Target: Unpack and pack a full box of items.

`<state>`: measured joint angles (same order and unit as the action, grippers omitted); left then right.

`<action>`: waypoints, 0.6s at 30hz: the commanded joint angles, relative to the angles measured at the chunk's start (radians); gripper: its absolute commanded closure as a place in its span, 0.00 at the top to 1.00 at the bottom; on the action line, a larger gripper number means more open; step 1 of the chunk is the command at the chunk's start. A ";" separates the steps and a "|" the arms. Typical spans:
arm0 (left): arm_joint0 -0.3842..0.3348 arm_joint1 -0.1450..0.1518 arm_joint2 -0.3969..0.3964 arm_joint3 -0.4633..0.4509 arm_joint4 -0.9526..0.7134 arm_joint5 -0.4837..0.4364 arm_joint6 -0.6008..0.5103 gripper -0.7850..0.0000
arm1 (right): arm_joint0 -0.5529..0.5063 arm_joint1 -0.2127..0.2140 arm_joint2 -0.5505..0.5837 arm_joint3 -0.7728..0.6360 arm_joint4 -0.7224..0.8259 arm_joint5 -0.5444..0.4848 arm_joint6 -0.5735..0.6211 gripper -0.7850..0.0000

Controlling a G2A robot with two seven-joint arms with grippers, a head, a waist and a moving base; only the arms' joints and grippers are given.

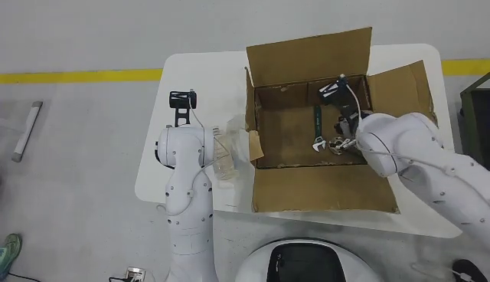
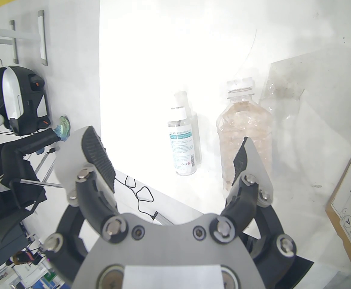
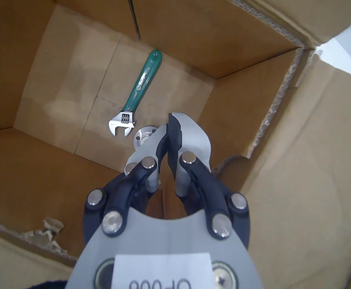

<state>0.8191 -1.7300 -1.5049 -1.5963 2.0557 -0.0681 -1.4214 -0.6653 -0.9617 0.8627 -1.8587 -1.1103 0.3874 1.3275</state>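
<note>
Jaws closed, right gripper (image 3: 170, 126) above wrench (image 3: 136, 91); left gripper's (image 2: 167, 136) spread.

Box (image 3: 238, 31) walls hem right claw (image 3: 170, 129).

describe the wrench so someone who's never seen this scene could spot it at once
Find the open cardboard box on the white table. On its floor lies the wrench, next to a round metal fitting. Its green handle sets it apart.

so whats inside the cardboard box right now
A green-handled wrench lies on the cardboard box floor, with a round metal part by its head. The right gripper, shut, covers much of that part and the floor beneath it.
</note>
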 commanded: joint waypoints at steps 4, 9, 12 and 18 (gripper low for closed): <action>0.000 0.000 0.000 0.000 0.000 0.000 0.000 1.00 | 0.072 -0.046 -0.085 0.103 0.008 0.041 -0.004 0.39; 0.000 0.000 0.000 0.000 0.000 0.000 0.000 1.00 | 0.112 -0.086 -0.148 0.174 0.009 0.050 -0.012 0.47; 0.000 0.000 0.000 0.000 0.000 0.000 0.000 1.00 | 0.123 -0.106 -0.176 0.206 0.003 0.057 -0.018 0.46; 0.000 0.000 0.000 0.000 0.000 0.000 0.000 1.00 | 0.137 -0.142 -0.207 0.278 -0.004 0.090 -0.035 0.49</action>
<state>0.8191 -1.7300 -1.5049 -1.5963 2.0557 -0.0681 -1.4214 -0.5317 -1.0989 0.6579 -1.5920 -1.1142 0.4744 1.2946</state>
